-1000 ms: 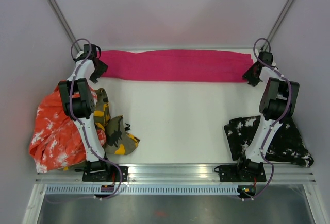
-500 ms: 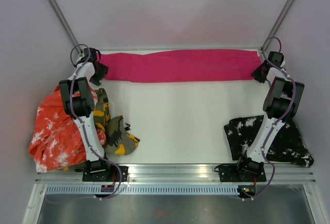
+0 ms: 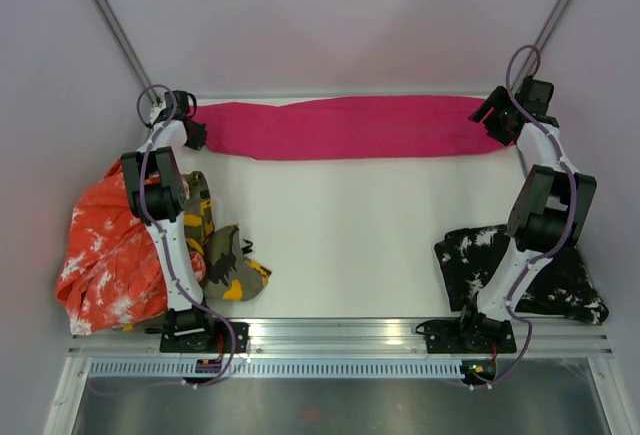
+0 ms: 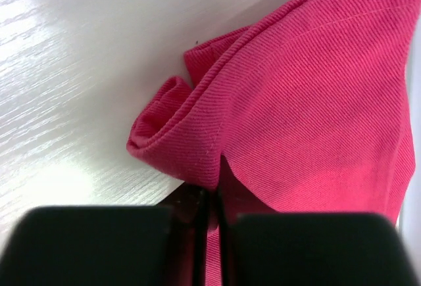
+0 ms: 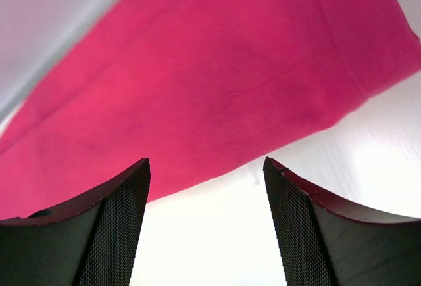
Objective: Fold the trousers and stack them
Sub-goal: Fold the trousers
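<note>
The magenta-pink trousers (image 3: pixel 350 127) lie in a long folded band along the far edge of the table. My left gripper (image 3: pixel 193 133) is at their left end, shut on a bunched corner of the pink cloth (image 4: pixel 217 141) that puckers up from the jaws. Over the right end of the band, my right gripper (image 3: pixel 493 120) stands open. In the right wrist view its fingers (image 5: pixel 115 227) straddle bare table just below the trousers' edge (image 5: pixel 217 95), holding nothing.
An orange-white mottled pair (image 3: pixel 110 255) is heaped at the left edge, with an olive-yellow camouflage pair (image 3: pixel 225 255) beside it. A black pair with white splatters (image 3: pixel 530 270) lies at the right, behind the right arm's base. White walls close in the far edge.
My left gripper has closed on the left corner of the pink trousers. My right gripper moved toward the far right corner and opened, letting go of the right end.
</note>
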Robot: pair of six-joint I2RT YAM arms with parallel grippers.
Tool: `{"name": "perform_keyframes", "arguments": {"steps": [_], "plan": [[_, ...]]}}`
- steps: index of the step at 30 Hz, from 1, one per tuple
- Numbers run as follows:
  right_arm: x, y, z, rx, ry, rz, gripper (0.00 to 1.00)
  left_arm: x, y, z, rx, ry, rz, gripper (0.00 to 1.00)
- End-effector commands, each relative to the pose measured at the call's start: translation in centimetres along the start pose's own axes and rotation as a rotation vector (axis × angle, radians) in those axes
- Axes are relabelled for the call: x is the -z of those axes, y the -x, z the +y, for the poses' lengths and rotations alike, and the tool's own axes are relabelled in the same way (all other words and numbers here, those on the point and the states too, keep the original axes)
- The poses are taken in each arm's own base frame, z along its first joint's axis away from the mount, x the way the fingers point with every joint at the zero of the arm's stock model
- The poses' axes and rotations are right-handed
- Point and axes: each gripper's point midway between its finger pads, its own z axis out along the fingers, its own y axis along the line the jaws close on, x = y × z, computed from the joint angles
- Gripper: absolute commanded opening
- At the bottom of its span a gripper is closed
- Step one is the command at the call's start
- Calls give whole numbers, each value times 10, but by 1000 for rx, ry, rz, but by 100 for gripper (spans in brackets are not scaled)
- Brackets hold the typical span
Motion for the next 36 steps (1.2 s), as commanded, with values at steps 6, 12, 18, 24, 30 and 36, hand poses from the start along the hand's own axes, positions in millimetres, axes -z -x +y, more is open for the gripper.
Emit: {"name": "perform_keyframes", "arguments": {"steps": [6, 12, 18, 24, 30, 36], "plan": [[35, -2, 55, 103, 174, -6, 76, 13, 31, -9, -68, -23, -147, 2], [23, -37, 70, 139, 209, 69, 76, 76, 87, -58, -274, -128, -398, 2], [18, -43, 65, 110, 187, 75, 76, 152, 97, -116, -511, -188, -647, 2], [11, -50, 57, 75, 154, 87, 75, 223, 27, -187, -704, -303, -824, 2], [13, -50, 60, 69, 169, 91, 76, 231, -15, -225, -710, -343, -840, 2], [6, -60, 56, 67, 171, 121, 75, 187, 12, -200, -519, -310, -690, 2]]}}
